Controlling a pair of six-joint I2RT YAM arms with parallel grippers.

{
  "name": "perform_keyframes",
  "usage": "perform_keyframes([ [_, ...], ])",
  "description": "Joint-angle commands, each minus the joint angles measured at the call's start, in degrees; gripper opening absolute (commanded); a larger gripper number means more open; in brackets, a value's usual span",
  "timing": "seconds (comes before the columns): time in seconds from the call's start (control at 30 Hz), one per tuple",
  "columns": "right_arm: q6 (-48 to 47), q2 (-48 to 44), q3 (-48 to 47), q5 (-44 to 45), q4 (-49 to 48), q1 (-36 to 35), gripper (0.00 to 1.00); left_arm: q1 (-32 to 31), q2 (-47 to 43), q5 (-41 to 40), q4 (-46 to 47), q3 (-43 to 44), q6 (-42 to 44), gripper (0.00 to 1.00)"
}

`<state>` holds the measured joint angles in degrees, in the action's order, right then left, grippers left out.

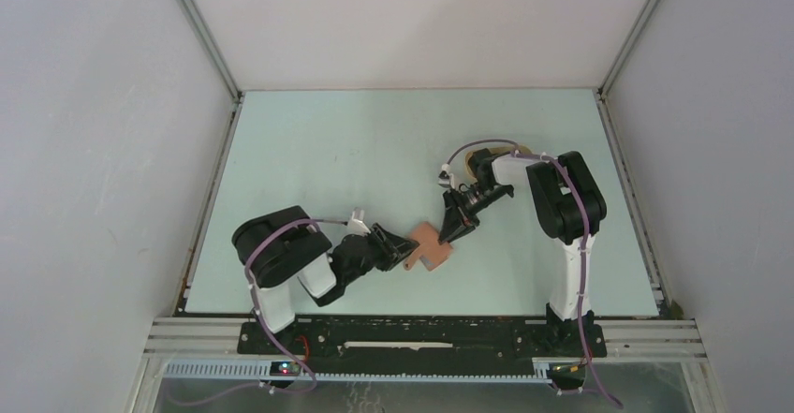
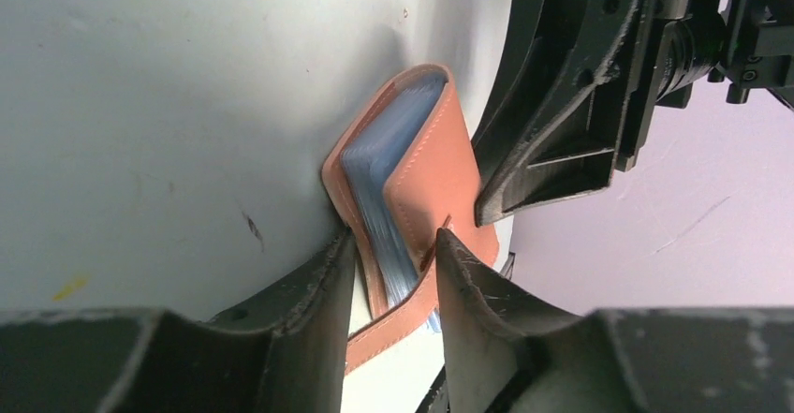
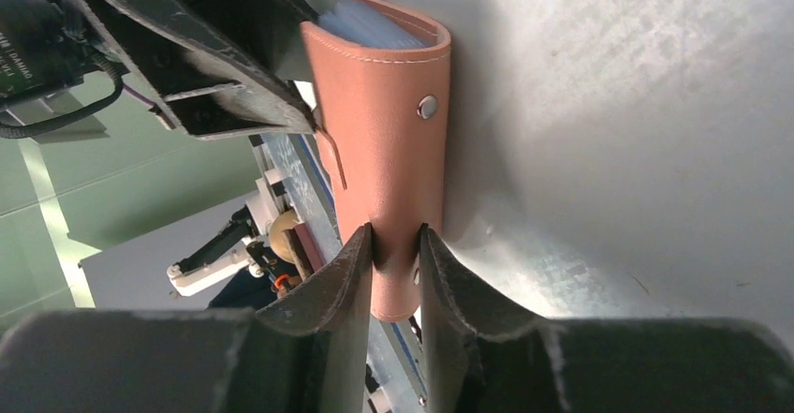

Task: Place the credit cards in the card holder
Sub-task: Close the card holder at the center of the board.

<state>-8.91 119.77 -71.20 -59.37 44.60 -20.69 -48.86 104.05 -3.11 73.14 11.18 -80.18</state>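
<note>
Pale green table (image 1: 328,151) between white walls; we see the card holder (image 1: 431,252) near its middle, toward the near edge, partly open with pale blue sleeves showing. Right gripper (image 3: 395,235) pinches one brown cover between nearly closed fingers. Left gripper (image 2: 393,244) straddles the holder from the left, jaws half apart; we cannot tell whether they press it

Pale green table (image 1: 374,151), grey walls (image 1: 94,151)
</note>
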Motion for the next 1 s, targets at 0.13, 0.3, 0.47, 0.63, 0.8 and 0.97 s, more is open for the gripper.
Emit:
perform_keyframes([
  [0.13, -0.58, -0.58, -0.26, -5.75, -1.88, -0.53, 0.4, -1.52, 2.58, 5.22, 5.63, 5.71, 0.67, 0.33],
  [0.3, -0.16, -0.25, -0.26, -3.62, -2.07, -0.36, 0.48, -1.43, 4.01, 4.92, 6.07, 5.79, 0.48, 0.26],
  [0.47, 1.44, -1.7, 0.73, 2.84, -4.19, 0.11, 0.56, -1.28, 5.16, 4.99, 6.79, 5.85, 0.11, 0.2],
  [0.63, 1.7, -2.69, 1.15, 6.52, -5.0, 0.21, 0.63, -1.11, 6.06, 5.43, 7.06, 6.15, 0.13, 0.15],
  [0.8, 1.7, -1.39, 1.15, 7.87, -4.89, -0.24, 0.63, -0.91, 6.52, 5.63, 7.48, 6.06, 0.4, 0.12],
  [0.97, 1.78, -1.07, 1.08, 9.11, -5.03, -0.75, 0.51, -0.65, 6.22, 5.84, 7.68, 6.32, 0.96, 0.12],
])
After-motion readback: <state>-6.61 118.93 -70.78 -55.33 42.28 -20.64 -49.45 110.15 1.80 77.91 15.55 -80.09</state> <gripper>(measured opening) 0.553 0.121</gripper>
